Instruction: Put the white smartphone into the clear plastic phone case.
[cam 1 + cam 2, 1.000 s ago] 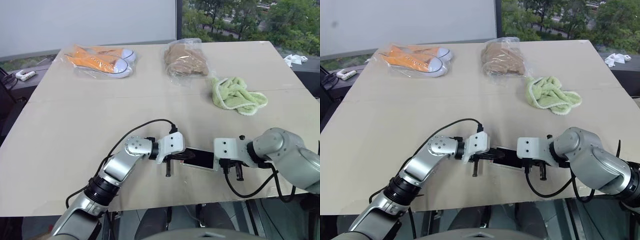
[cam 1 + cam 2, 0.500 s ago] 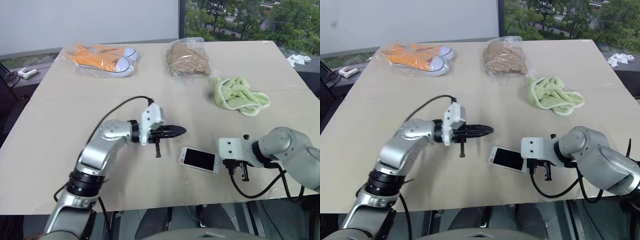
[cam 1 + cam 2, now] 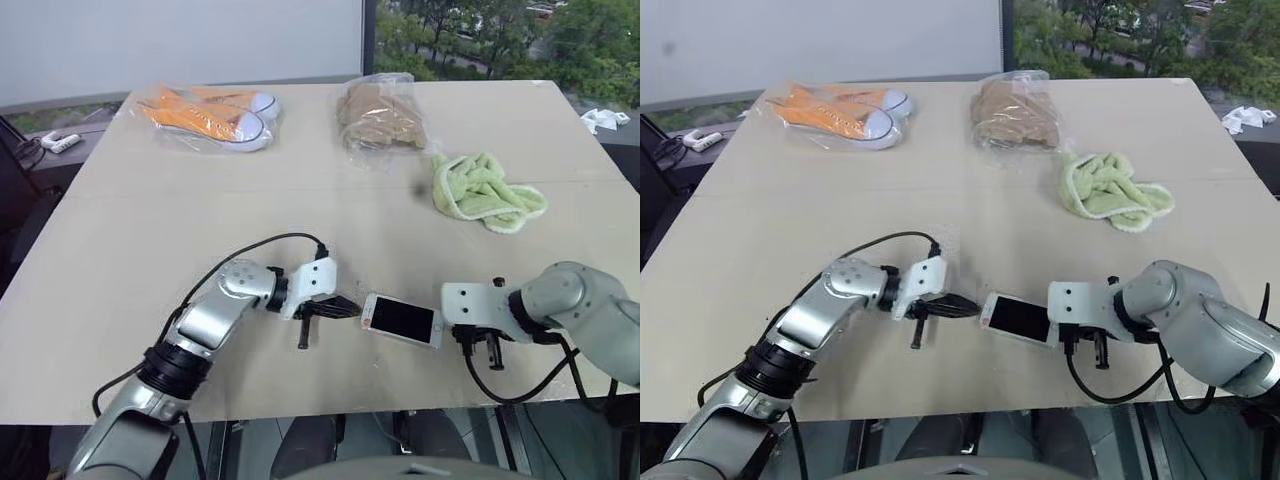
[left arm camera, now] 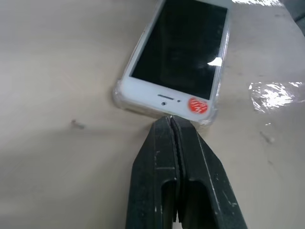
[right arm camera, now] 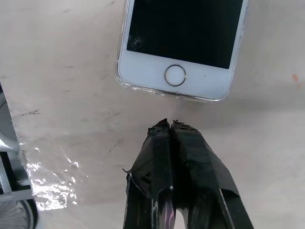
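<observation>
Beige tabletop (image 3: 150, 240) fills my head cameras, with trees beyond the window. Near its front edge lies the white smartphone (image 3: 401, 320), screen up, seated in the clear plastic phone case (image 4: 215, 102); its long axis runs along that edge, earpiece end toward my left gripper (image 3: 352, 309), home button toward my right gripper (image 3: 486, 350). My left fingers are pressed together, tips just at the earpiece end; half a second ago that arm was lifted away. My right fingers are also closed, empty, just beside the button end. Toward the far edge sit bagged orange sneakers (image 3: 210, 112), a bagged brown item (image 3: 378, 115) and a green cloth (image 3: 485, 190).
</observation>
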Controlling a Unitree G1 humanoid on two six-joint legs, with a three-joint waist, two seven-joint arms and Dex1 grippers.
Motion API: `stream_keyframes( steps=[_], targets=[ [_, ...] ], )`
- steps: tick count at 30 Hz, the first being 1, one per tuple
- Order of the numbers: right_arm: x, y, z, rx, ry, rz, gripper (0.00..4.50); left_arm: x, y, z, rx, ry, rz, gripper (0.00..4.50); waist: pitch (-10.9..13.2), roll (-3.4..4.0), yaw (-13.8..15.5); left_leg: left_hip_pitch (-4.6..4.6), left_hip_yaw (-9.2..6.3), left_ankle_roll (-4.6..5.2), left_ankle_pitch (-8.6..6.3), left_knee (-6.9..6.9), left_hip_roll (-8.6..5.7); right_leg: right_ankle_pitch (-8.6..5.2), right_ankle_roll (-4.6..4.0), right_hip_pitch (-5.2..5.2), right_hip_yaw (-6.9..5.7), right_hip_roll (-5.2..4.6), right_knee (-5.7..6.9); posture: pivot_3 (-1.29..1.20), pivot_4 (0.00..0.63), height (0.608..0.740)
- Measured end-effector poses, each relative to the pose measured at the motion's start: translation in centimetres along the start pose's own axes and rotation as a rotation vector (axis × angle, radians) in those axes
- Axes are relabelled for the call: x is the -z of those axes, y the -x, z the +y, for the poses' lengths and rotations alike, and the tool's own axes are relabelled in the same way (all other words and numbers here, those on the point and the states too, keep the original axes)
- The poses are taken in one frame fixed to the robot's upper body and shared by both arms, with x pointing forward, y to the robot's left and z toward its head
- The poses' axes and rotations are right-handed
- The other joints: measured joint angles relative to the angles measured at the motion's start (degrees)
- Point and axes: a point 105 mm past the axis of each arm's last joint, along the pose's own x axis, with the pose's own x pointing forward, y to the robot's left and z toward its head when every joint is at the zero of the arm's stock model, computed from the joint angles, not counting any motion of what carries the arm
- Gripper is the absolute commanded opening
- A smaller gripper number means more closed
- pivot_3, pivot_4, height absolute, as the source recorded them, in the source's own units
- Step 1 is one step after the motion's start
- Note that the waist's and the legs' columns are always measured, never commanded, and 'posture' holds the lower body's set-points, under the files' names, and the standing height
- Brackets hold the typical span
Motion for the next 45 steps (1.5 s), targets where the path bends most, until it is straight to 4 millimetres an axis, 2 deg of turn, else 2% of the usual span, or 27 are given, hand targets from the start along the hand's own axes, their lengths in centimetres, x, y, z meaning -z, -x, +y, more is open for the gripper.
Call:
stream_keyframes(
  steps=[1, 3, 9, 18, 21, 25, 26, 29, 33, 35, 39, 45],
  targets=[
    [-0.9, -0.8, 0.5, -0.031, 0.025, -0.024, 0.03, 0.4, -0.2, -0.6, 0.042, -0.008, 0.033, 0.0, 0.0, 0.0, -0.3, 0.0, 0.02, 0.0, 0.0, 0.0, 0.0, 0.0, 0.0, 0.0, 0.01, 0.0, 0.0, 0.0, 0.15, 0.74],
    [-1.0, -0.9, 0.5, -0.036, 0.03, -0.02, 0.03, 0.4, -0.2, -0.7, 0.048, -0.009, 0.036, 0.0, 0.0, 0.01, -0.3, 0.0, 0.02, 0.01, 0.0, 0.01, -0.01, 0.0, 0.0, 0.01, 0.01, -0.01, -0.01, 0.0, 0.15, 0.74],
    [-2.0, -1.7, -0.7, -0.032, 0.023, -0.034, 0.03, 0.7, 0.4, -0.5, 0.031, 0.006, 0.047, 0.0, -0.1, -0.11, -1.5, 0.23, 0.03, 0.0, 0.01, 0.01, 0.03, 0.01, -0.01, 0.14, 0.04, 0.05, 0.07, 0.0, 0.15, 0.74],
    [-3.0, -3.1, -2.3, -0.018, 0.017, -0.044, 0.03, 1.7, 0.6, -0.4, -0.018, 0.076, 0.069, 0.0, -0.3, -0.41, -2.9, 1.86, 0.1, 0.28, -0.17, -0.22, 0.15, 0.01, -0.04, 1.6, 0.04, 0.08, -0.02, 0.0, 0.15, 0.74],
    [-3.1, -3.3, -3.0, 0.016, 0.027, -0.048, 0.03, 1.8, 0.8, -0.3, -0.027, 0.084, 0.075, 0.0, -0.3, -0.52, -2.9, 2.08, 0.17, 0.28, -0.17, -0.25, 0.23, 0.01, -0.04, 1.72, 0.0, 0.08, -0.03, 0.0, 0.15, 0.74],
    [-3.1, -3.1, -5.4, 0.173, 0.03, -0.076, 0.03, 1.3, 0.4, -0.4, -0.023, 0.077, 0.054, 0.0, -0.3, -0.44, -2.5, 1.84, 0.18, 0.26, -0.16, -0.24, 0.18, 0.03, -0.05, 1.49, 0.0, 0.01, 0.0, 0.0, 0.15, 0.74],
    [-3.3, -2.7, -6.3, 0.235, 0.02, -0.107, 0.03, 1.1, 0.1, -0.6, -0.011, 0.072, 0.043, 0.0, -0.2, -0.38, -2.3, 1.64, 0.16, 0.16, -0.1, -0.24, 0.16, 0.04, -0.05, 1.33, -0.02, -0.01, 0.0, 0.0, 0.15, 0.74],
    [-4.0, -1.5, -7.5, 0.315, 0.025, -0.163, 0.03, 0.7, 0.0, -0.7, 0.0, 0.064, 0.029, 0.0, -0.3, -0.36, -1.9, 0.86, 0.14, -0.04, 0.01, -0.22, 0.14, 0.04, -0.06, 0.56, -0.03, -0.01, 0.04, 0.0, 0.15, 0.74],
    [-2.9, -1.1, -7.0, 0.309, 0.008, -0.159, 0.03, 0.3, -0.2, -0.7, 0.002, 0.05, 0.003, 0.0, -0.3, -0.35, -0.9, -0.25, 0.05, -0.04, 0.02, -0.15, -0.02, 0.05, -0.05, -0.44, -0.11, -0.15, 0.05, 0.0, 0.15, 0.74],
    [-2.2, -1.3, -6.2, 0.272, 0.005, -0.139, 0.03, 0.3, 0.1, -0.1, -0.025, 0.049, 0.003, 0.0, -0.2, -0.35, -0.9, -0.26, 0.09, -0.04, 0.02, -0.14, -0.05, 0.05, -0.05, -0.42, -0.09, -0.18, 0.01, 0.0, 0.15, 0.74],
    [-1.9, -1.0, -5.6, 0.232, 0.012, -0.14, 0.03, 0.1, 1.6, 1.8, -0.111, 0.03, 0.008, 0.0, -0.2, -0.32, -1.3, -0.12, 0.13, -0.04, 0.04, -0.12, -0.01, 0.05, -0.05, -0.35, -0.03, -0.12, 0.13, 0.0, 0.15, 0.74],
    [-1.7, 0.0, -6.6, 0.284, 0.003, -0.158, 0.03, 0.4, 2.5, 2.5, -0.14, 0.033, 0.021, 0.0, -0.2, -0.32, -1.2, -0.1, 0.14, -0.04, 0.03, -0.14, 0.0, 0.05, -0.05, -0.32, -0.03, -0.1, 0.09, 0.0, 0.15, 0.74]
  ],
)
